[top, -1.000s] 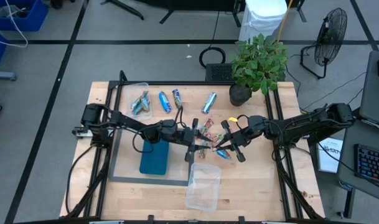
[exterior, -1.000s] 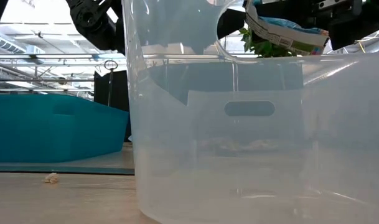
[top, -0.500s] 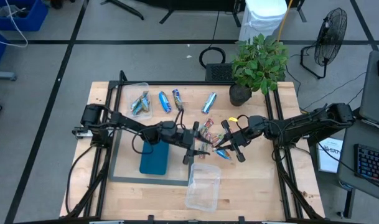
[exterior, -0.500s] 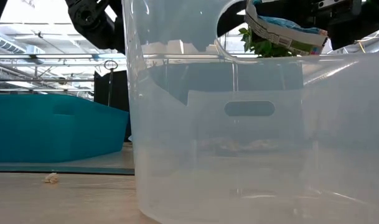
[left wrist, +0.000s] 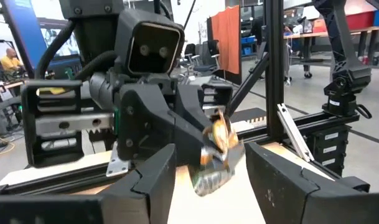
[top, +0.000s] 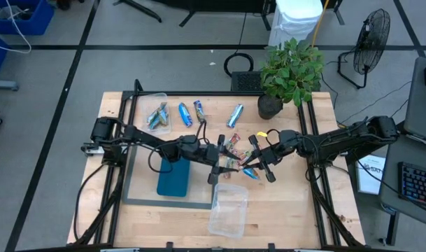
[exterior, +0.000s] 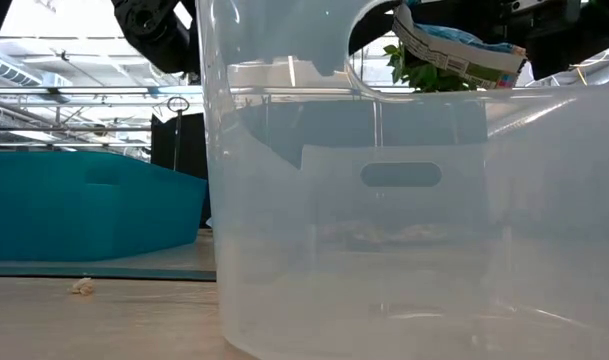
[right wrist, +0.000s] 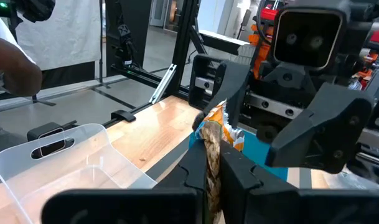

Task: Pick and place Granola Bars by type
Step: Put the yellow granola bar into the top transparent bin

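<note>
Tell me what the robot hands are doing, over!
Right hand shut on granola bar. Left hand open, facing it. Clear tub waits nearby.

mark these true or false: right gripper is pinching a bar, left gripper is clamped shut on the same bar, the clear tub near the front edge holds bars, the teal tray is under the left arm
1. The right gripper pinches a multicoloured bar: true.
2. The left gripper is clamped shut on it: false; its fingers stand open around the bar.
3. The front clear tub holds bars: false; it looks empty.
4. The teal tray lies beneath the left arm: true.
5. The plant stands at the table's front edge: false; it is at the far right corner.
</note>
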Available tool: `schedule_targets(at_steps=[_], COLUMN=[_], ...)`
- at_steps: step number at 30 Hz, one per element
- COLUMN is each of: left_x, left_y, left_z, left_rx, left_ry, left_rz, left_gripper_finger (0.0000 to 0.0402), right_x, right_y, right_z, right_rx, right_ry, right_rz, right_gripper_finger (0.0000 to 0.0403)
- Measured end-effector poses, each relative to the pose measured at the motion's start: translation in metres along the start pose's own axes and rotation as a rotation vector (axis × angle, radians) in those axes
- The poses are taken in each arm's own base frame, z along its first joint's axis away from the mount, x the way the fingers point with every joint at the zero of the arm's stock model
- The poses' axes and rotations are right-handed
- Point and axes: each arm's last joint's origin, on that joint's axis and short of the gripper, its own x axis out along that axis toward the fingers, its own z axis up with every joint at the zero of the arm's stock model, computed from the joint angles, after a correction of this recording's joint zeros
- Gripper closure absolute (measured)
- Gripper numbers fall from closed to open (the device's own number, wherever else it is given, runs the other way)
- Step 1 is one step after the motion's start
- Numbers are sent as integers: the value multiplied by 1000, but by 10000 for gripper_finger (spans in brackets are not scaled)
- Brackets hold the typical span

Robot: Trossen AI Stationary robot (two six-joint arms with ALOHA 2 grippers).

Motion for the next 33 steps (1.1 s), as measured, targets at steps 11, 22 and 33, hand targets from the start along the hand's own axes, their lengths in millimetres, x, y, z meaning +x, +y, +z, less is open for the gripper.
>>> schedule_targets(at_steps=[11,22,33], left_x=[4,4,15], left_y=[1,1,1], left_z=[2,2,-11], left_rx=[-10,-5,-10], left_ry=[36,34,36], left_rz=[-20,-20,-19], left_gripper_finger=[219,221,226], right_x=[0,0,0], right_y=[0,0,0], right_z=[0,0,0], right_rx=[-1,-1,-2], right_ry=[0,0,-4], right_rz=[0,0,2], right_gripper_finger=[392,392,392])
